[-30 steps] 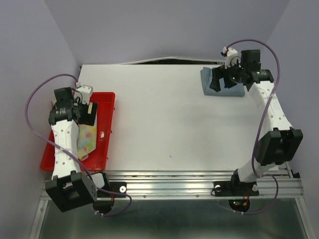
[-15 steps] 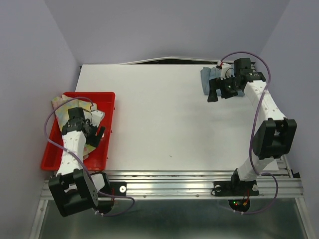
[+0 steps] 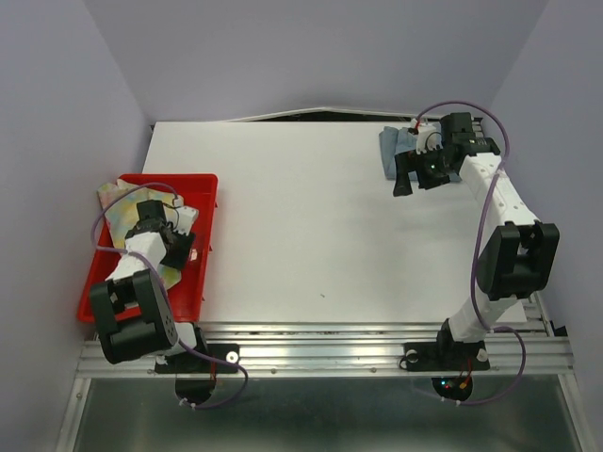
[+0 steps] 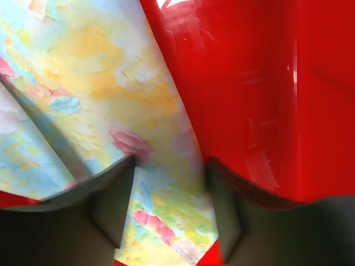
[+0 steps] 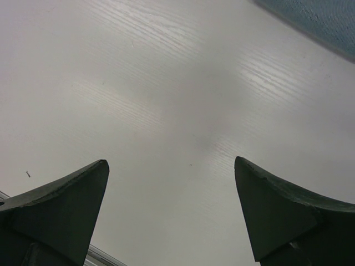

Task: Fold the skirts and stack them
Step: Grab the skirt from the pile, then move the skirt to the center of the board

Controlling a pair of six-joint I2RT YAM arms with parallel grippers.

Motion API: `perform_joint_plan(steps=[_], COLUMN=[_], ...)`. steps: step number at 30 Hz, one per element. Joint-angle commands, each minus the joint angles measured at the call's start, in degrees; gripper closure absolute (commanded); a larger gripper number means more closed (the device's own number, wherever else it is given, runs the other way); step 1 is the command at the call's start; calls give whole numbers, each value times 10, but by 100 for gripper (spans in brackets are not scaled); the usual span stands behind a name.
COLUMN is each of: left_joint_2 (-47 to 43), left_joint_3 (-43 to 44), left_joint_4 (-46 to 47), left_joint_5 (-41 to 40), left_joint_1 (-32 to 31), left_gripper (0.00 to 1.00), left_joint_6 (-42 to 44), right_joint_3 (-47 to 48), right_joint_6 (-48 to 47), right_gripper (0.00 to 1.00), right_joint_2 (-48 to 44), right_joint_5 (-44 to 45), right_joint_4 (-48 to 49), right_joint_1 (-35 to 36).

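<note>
You're at the pick-up: the left gripper [image 4: 169, 205] is spread astride the floral skirt [image 4: 100, 94] in the red tray [image 4: 249, 83] — pinch the fabric next. The right gripper [image 5: 171, 162] hangs open beside the denim skirt [image 3: 389, 153] — seemingly folded — at the table's [image 3: 283, 217] far-right corner.

You have the light blue denim skirt [image 3: 390, 151] lying as a flat folded bundle on the white table [image 3: 283, 217], near its far right corner. Your pastel yellow-pink-green floral cloth skirt [image 4: 94, 94] lies rumpled in the red plastic tray [image 3: 205, 202] at the left, one edge spilling over the tray's far left rim
</note>
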Motion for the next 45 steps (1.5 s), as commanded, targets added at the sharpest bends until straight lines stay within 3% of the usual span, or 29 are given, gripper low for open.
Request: perform_joint_plan(steps=[1, 4, 5, 6, 11, 13, 19, 22, 25, 26, 27, 32, 39, 44, 45], left_joint_2=[9, 4, 0, -2, -41, -61, -58, -33, 6, 13, 23, 34, 86, 175, 188], left_joint_3=[40, 60, 75, 83, 166, 245, 501, 609, 690, 705, 727, 691, 536, 486, 486], left_joint_4=[19, 7, 5, 2, -31, -62, -112, -129, -132, -130, -122, -73, -35, -18, -25], left_joint_5=[2, 3, 2, -2, -6, 8, 176, 243, 299, 299, 321, 353, 386, 396, 392], left_joint_1=[2, 3, 3, 2, 4, 3, -2, -44, -143, -144, -193, -304, -425, -470, -470], left_gripper=[51, 81, 97, 100, 100, 100, 100, 100, 100, 100, 100, 100, 100, 72, 61], left_joint_6=[-22, -32, -34, -40, -63, -78, -144, -162, -188, -198, -214, -252, -227, -221, -216], right_joint_3=[2, 5, 9, 12, 30, 43, 77, 85, 105, 108, 116, 112, 36, -24, -37], right_joint_6=[-11, -11, -9, -5, 10, 17, 27, 28, 27, 25, 21, -2, -76, -111, -110], right_gripper=[0, 0, 0, 0, 0, 0, 0, 0, 0, 0, 0, 0, 0, 1, 2], right_joint_2=[-9, -10, -10, -9, -5, -4, -2, -2, 5, 5, 5, -11, -59, -64, -65], right_joint_5=[10, 8, 4, 1, -22, -28, -45, -52, -59, -59, -63, -58, -96, -117, -117], right_joint_4=[-1, 1, 1, 2, 0, 0, 6, 12, 9, 9, 5, 4, -8, -33, -31], right_joint_1=[3, 3, 3, 3, 3, 3, 3, 3, 3, 3, 3, 3, -4, -4, -4])
